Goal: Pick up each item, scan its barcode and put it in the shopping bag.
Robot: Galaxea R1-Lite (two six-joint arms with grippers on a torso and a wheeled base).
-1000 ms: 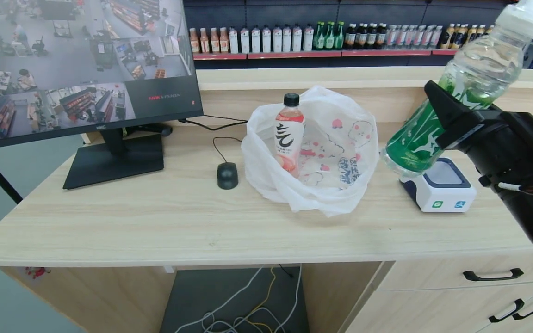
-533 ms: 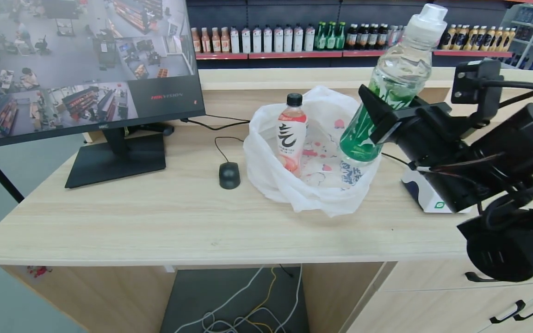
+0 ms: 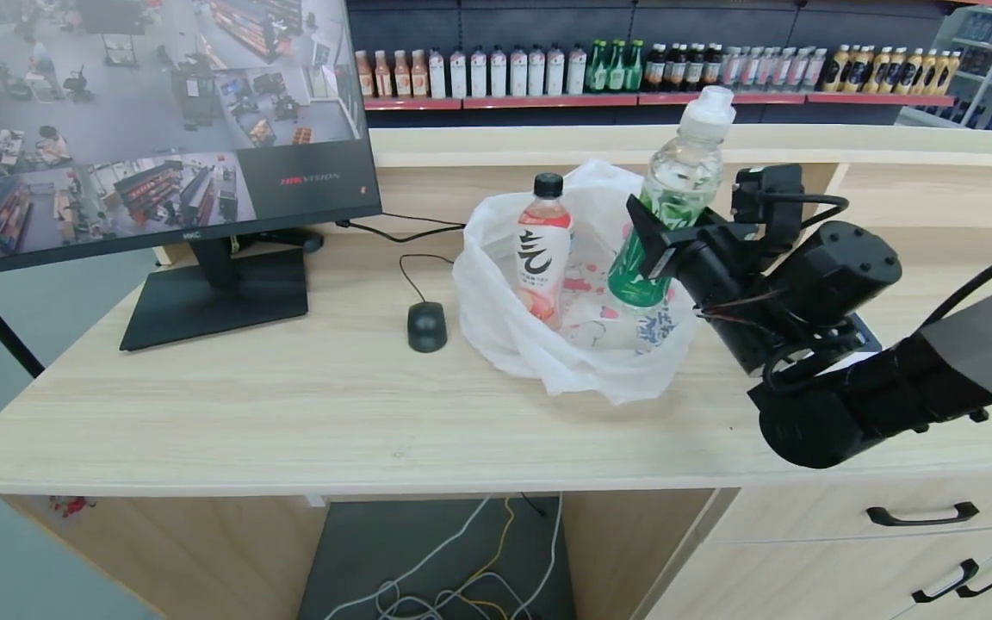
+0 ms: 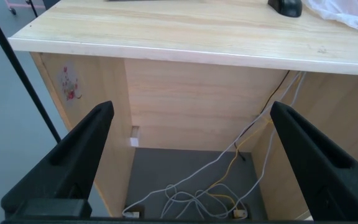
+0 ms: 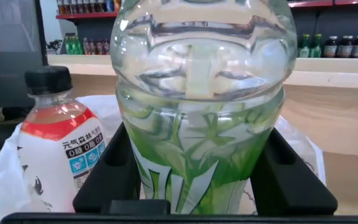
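Two fingers of the right gripper (image 3: 653, 250) clamp the green bottle (image 3: 677, 185) high on its label. The bottle stands nearly upright, cap leaning a touch to the robot's right. Its base hangs inside the open mouth of the shopping bag (image 3: 496, 319), just beside the pink bottle (image 3: 541, 250) standing there, so the drop looks straight down. The left gripper (image 4: 191, 155) hangs wide open, low before the desk front, well apart. Whether the base touches the bag's floor, I cannot tell, since the bag's right rim is covered by the arm.
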